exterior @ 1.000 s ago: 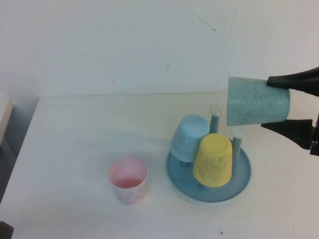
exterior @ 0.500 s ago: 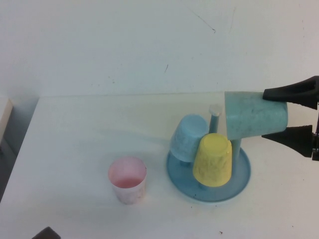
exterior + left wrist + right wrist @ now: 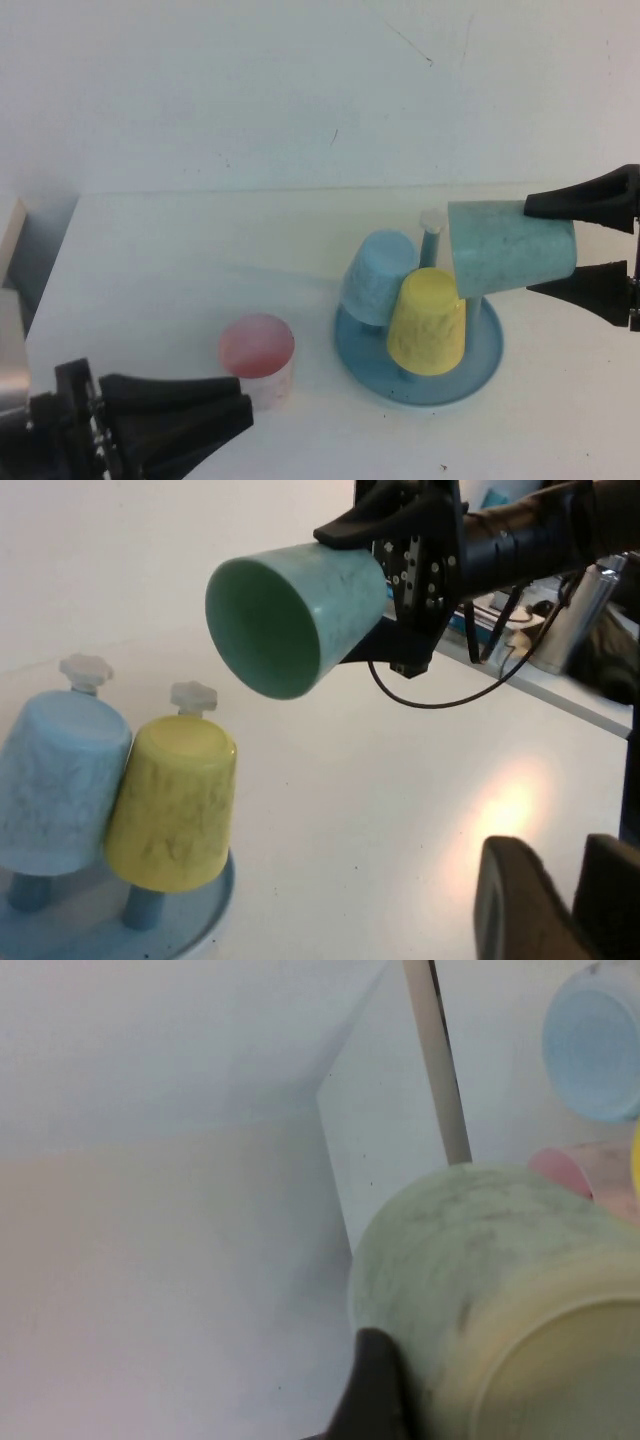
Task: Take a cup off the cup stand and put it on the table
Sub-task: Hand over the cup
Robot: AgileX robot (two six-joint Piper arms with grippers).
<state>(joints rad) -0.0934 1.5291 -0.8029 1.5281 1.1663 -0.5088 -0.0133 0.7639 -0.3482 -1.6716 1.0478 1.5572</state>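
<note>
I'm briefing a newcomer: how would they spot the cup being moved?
Find the round blue cup stand on the white table. Just above its right side, the right gripper holds the cup sideways; it alone is mint green, speckled and airborne.

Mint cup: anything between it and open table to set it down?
The mint cup, held on its side by the right gripper, hangs over the cup stand; bare table lies right of it. The left gripper sits far left, near the pink cup.
</note>
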